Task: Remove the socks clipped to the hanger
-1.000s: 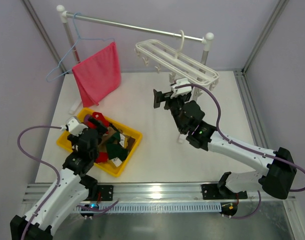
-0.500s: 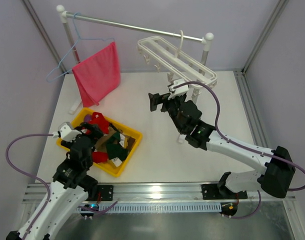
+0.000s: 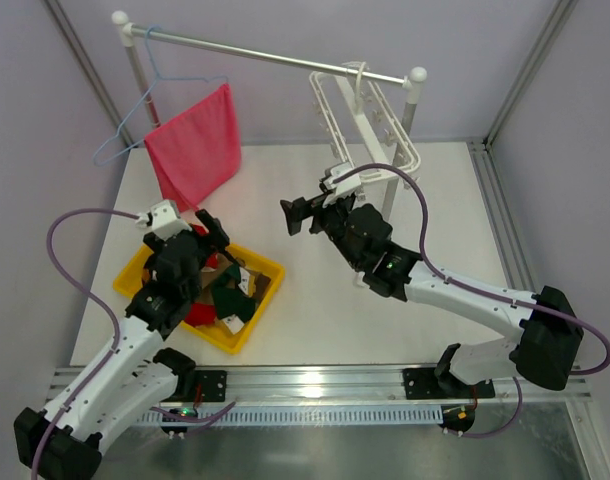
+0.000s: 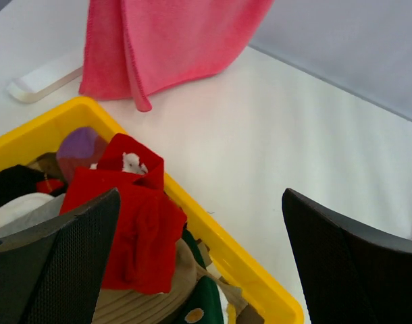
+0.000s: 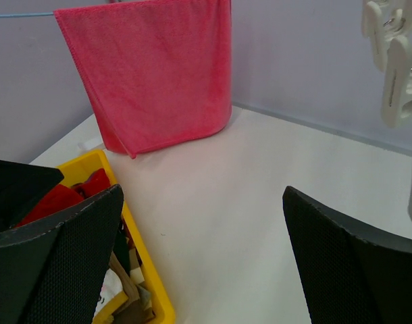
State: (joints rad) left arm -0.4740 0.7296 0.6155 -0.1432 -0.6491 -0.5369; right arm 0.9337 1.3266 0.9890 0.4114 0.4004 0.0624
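Swung round on its rail (image 3: pixel 255 52), the hanger (image 3: pixel 370 130) is hanging end-on, long axis running front to back, no sock showing.
Left of the hanger, the yellow bin (image 3: pixel 269 266) is holding the socks (image 3: pixel 228 300); the right claw (image 3: pixel 296 215), nearer the hanger, and the left claw (image 3: pixel 213 232) are gaping empty; the right wrist and top external views are showing bare clips (image 5: pixel 398 74).

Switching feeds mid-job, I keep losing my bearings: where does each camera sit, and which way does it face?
Top external: above and behind the bases, looking down on table, white hanger, left gripper and right gripper.
Left wrist: above the yellow bin, facing socks and pink cloth; its open fingers frame the bottom corners.
Right wrist: high over the table, facing the robot's left towards cloth and bin; open fingers below, hanger clip top right.
Shared: both wrist views show cloth and bin.
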